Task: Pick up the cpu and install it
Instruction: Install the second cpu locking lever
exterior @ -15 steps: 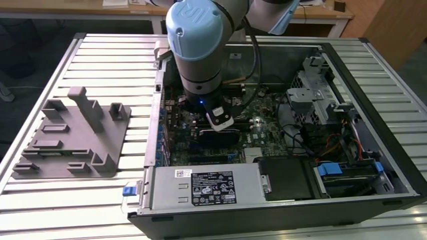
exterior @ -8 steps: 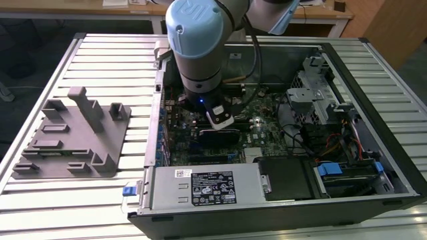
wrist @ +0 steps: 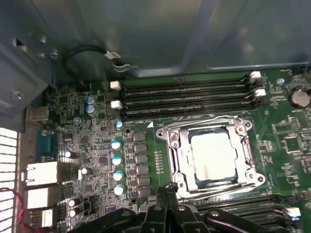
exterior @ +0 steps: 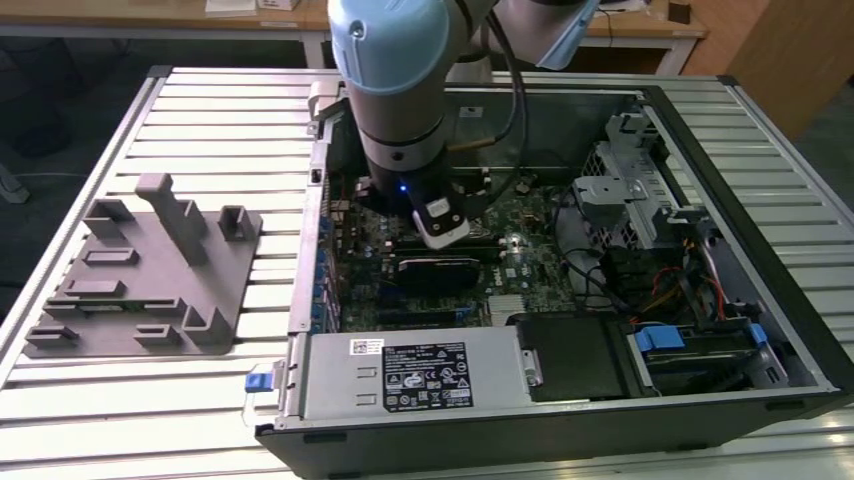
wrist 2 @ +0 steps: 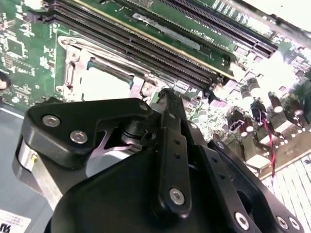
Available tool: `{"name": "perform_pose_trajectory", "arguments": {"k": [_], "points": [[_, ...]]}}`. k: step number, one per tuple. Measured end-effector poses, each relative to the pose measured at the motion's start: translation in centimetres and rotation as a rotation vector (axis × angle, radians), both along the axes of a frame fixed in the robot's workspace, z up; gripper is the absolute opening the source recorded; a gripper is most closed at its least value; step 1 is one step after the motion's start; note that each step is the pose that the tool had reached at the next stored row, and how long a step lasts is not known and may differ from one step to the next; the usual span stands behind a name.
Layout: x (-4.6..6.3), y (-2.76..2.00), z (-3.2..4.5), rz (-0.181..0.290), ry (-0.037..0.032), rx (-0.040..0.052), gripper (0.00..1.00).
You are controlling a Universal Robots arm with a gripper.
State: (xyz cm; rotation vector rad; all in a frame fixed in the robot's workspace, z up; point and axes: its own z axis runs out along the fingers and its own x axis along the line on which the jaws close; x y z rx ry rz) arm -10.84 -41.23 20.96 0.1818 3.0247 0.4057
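Note:
The cpu lies flat inside the metal socket frame on the green motherboard, its pale silver top facing up; it also shows as a bright square cpu in the second wrist view. My gripper hovers just off one side of the socket, fingers shut together with nothing between them. In the second wrist view the gripper tip sits beside the socket's corner. In the exterior view the arm reaches down into the open computer case.
Long memory slots run along both sides of the socket. Capacitors and rear ports stand nearby. A grey labelled metal box and drive cages fill the case. A grey fixture plate lies at the exterior view's left.

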Motion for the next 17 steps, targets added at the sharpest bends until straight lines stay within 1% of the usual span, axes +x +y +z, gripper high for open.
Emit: {"name": "perform_pose_trajectory", "arguments": {"k": [2, 3, 5, 7, 8, 14, 17], "points": [[0.0, 0.00, 0.33, 0.000, 0.0001, -0.0026, 0.11], [0.1, 0.01, 0.44, 0.000, 0.0000, -0.0061, 0.11], [0.3, 0.01, 0.55, 0.000, 0.0000, -0.0176, 0.11], [0.5, 0.02, 0.59, 0.000, 0.0000, -0.0336, 0.11], [0.6, 0.04, 0.58, 0.000, 0.0000, -0.0387, 0.11], [2.1, 0.24, 0.59, 0.000, 0.0000, -0.0444, 0.11], [2.6, 0.65, 0.58, 0.000, 0.0000, -0.0473, 0.11]]}}
